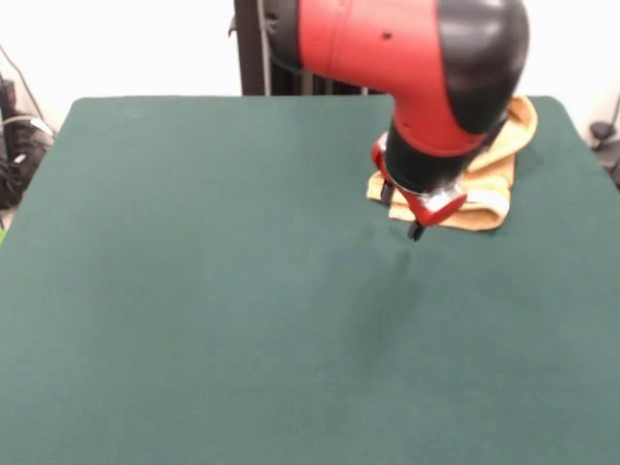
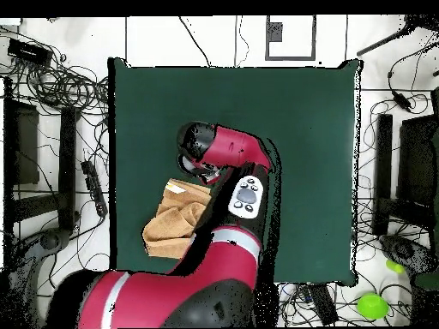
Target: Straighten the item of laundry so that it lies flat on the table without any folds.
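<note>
The orange-tan towel (image 1: 492,174) lies bunched and folded at the far right of the green table (image 1: 194,291), with a pale band along its near edge. My gripper (image 1: 401,211) hangs at the towel's near left corner. It looks open, with one dark tip over the towel's edge and the other over bare felt. It holds nothing. In the overhead view the towel (image 2: 174,221) lies near the table's (image 2: 300,128) left edge, partly under my arm. The wrist hides the gripper there.
My bulky red and black arm (image 1: 417,58) hides the towel's far left part. The black pedestal (image 1: 250,48) stands behind the table. Cables and dark equipment (image 2: 51,86) lie on the floor around the table, and a green object (image 2: 371,304) lies at the lower right.
</note>
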You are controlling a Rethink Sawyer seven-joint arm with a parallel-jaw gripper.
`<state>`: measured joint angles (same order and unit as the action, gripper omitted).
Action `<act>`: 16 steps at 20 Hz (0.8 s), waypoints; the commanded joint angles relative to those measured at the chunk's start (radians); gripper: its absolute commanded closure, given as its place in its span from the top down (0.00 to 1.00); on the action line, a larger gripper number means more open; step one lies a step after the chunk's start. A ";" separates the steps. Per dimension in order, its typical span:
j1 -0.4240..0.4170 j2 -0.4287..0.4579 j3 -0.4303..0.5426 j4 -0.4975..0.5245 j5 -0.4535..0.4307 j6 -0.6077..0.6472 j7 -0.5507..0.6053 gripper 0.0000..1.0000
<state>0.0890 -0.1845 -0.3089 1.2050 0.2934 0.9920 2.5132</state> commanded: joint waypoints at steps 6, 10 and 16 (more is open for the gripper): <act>-0.024 -0.070 0.214 0.149 -0.003 0.168 -0.019 1.00; -0.015 -0.106 0.224 0.176 -0.013 0.200 -0.014 1.00; -0.019 -0.102 0.250 0.203 -0.013 0.165 -0.023 1.00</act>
<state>0.0446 -0.2892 -0.2092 1.3020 0.2926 1.1131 2.5132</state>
